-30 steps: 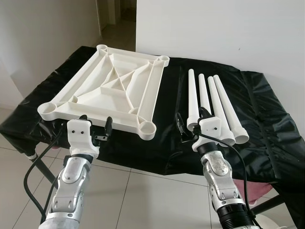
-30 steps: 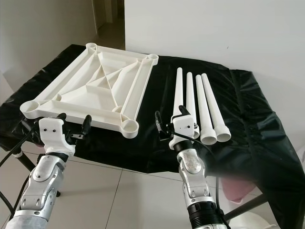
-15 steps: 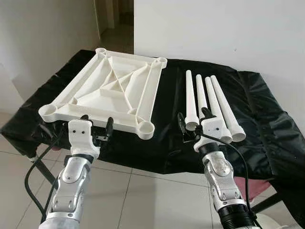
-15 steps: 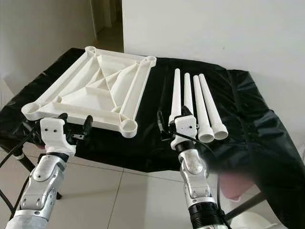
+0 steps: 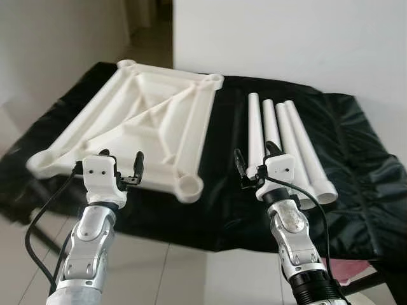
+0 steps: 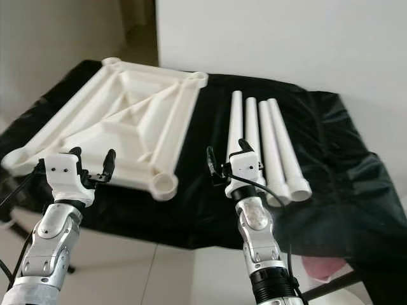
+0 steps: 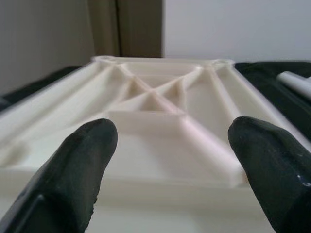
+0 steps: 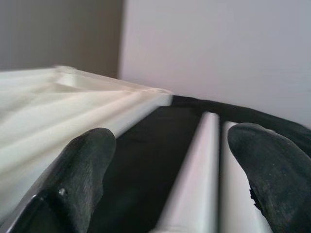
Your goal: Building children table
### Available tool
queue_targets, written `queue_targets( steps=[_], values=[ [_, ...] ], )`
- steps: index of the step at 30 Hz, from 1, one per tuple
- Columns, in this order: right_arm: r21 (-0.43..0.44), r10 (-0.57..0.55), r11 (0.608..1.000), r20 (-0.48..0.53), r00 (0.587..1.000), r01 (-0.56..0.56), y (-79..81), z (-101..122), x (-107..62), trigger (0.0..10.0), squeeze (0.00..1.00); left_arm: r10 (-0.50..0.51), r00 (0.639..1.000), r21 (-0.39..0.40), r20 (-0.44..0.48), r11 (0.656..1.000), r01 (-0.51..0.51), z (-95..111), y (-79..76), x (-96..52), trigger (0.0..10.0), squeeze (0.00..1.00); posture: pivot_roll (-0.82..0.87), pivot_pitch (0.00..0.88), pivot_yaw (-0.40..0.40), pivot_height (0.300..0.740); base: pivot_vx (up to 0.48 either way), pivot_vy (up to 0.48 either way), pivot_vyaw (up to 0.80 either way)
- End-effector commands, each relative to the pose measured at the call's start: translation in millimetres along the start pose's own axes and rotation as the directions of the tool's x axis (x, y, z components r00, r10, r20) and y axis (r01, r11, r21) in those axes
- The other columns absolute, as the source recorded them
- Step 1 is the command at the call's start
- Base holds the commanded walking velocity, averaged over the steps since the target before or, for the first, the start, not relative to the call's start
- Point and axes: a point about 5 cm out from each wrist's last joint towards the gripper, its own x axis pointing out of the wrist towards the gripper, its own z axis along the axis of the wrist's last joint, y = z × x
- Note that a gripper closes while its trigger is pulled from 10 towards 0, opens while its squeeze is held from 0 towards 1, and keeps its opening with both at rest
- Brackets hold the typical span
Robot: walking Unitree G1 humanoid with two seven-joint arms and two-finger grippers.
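Head views: left end effector, fingers apart, just short of upturned tabletop on black-draped bench.
Right end effector, apart, at four legs.
Wrist views: tabletop ahead left; legs ahead right.

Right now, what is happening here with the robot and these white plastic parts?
The robot stands at a table covered with a black cloth, both arms raised, holding nothing. An upside-down white tabletop lies on the robot's left, and four white legs lie side by side on its right. The left gripper hovers with open fingers at the tabletop's near edge. The right gripper, also open, is at the near ends of the legs. No leg is fitted into a corner socket yet.
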Motion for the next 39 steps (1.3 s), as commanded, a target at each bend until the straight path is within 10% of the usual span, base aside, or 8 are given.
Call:
queue_targets(
  steps=[1,39],
  values=[
    [-0.001,0.009,1.0,0.004,1.0,-0.009,1.9,2.0,2.8,10.0,0.0,0.004,1.0,0.006,-0.021,1.0,-0.004,-3.4,2.7,-3.2,10.0,0.0,0.04,0.036,-0.031,0.74,0.0,0.0,0.0],
    [0.0,0.012,1.0,-0.007,1.0,-0.012,4.4,-0.4,0.5,10.0,0.0,-0.016,0.999,-0.003,-0.05,1.0,0.016,-8.8,0.9,-4.7,10.0,0.0,0.04,0.025,-0.028,0.74,0.0,0.123,0.0]
  ],
)
